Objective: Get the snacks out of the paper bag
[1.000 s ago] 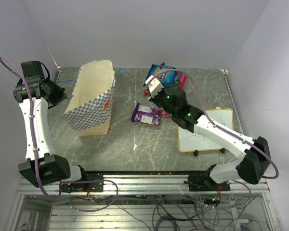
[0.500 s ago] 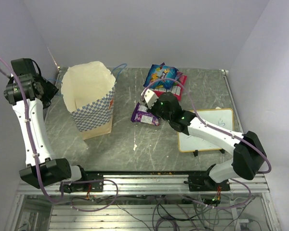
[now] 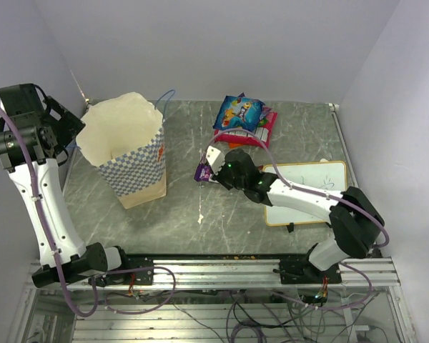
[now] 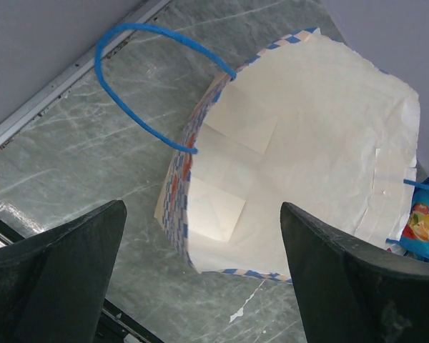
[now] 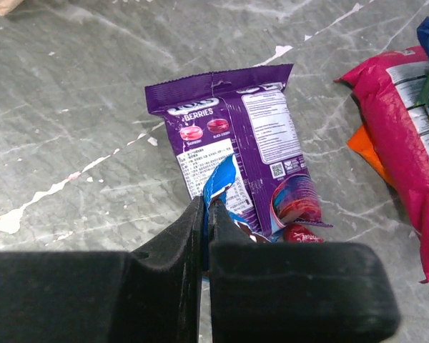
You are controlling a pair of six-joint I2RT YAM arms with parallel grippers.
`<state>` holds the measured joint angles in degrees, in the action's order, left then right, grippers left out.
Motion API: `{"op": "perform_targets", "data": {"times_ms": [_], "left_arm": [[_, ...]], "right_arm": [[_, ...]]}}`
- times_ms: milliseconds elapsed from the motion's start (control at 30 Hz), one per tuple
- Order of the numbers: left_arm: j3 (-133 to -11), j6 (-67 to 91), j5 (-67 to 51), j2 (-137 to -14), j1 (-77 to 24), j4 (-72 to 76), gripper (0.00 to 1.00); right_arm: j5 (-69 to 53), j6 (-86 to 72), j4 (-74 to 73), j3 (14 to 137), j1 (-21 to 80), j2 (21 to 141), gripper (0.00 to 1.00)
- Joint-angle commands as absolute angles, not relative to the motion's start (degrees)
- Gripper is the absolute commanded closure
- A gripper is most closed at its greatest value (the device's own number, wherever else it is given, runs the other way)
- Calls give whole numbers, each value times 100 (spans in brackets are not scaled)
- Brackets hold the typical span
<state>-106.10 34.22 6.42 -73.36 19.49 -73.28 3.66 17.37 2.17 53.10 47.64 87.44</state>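
- Bag (image 3: 129,153) stands on the table (image 3: 200,221) at 9 o'clock from centre in the top view. Its mouth is open upward and its checkered band faces the arms.
- In the left wrist view we see into the bag (image 4: 300,164): cream walls and a folded floor. One blue handle (image 4: 139,78) arcs out at 11 o'clock.
- Snacks lie on the table, well apart from the bag. The purple packet (image 5: 236,143) lies flat just right of centre, largely covered by the right arm in the top view.
- A blue wrapper (image 5: 225,182) overlaps the purple packet's near end.
- Blue packet (image 3: 237,112) sits on the red packet (image 3: 263,128) at 1 o'clock.
- Right gripper (image 3: 216,163) is low over the purple packet, jaws closed. The tips (image 5: 206,207) meet the blue wrapper's edge; we cannot tell whether they pinch it.
- Left gripper (image 3: 53,118) is raised at 10 o'clock, beside the bag's mouth. Its jaws are spread wide and hold nothing (image 4: 202,207).
- Board (image 3: 304,193) lies at 4 o'clock, under the right forearm.
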Motion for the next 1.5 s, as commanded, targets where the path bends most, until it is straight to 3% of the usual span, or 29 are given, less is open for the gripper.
{"op": "perform_targets", "data": {"times_ms": [0,200,433,733,867,900,933,967,1100,1300,1467], "left_arm": [[-11050,3054,723,-7296,2020,-7631,0],[-11458,2618,434,-7253,1998,-7680,0],[-11002,2196,-385,-6883,1295,-7286,2],[-11200,1493,193,-6390,-582,-7227,0],[-11256,1371,-52,-6222,-1154,-7175,0],[-11276,1362,-139,-6174,-1292,-7170,0],[-11254,1343,-220,-6118,-1402,-7153,0],[-11198,1324,-299,-6045,-1527,-7135,1],[-11006,1227,-449,-5849,-2093,-7140,0],[-11088,1034,231,-5739,-3054,-7226,0],[-11255,1138,344,-5880,-3159,-6965,0]], "right_arm": [[487,1676,468,5543,4764,9025,100],[617,1937,517,5786,4758,9447,100],[887,2277,584,5945,4741,9772,100],[825,1795,-259,6497,4743,9842,46],[1012,1093,-776,6717,4778,9436,36],[1047,879,-933,6775,4786,9303,29],[1046,660,-1069,6815,4790,9182,8],[1026,460,-1226,6864,4800,9035,1],[1292,-407,-1814,7091,4849,8420,0],[2664,-2033,-3530,8011,4843,7420,0],[2662,-2550,-4650,8857,4843,6465,0]]}}
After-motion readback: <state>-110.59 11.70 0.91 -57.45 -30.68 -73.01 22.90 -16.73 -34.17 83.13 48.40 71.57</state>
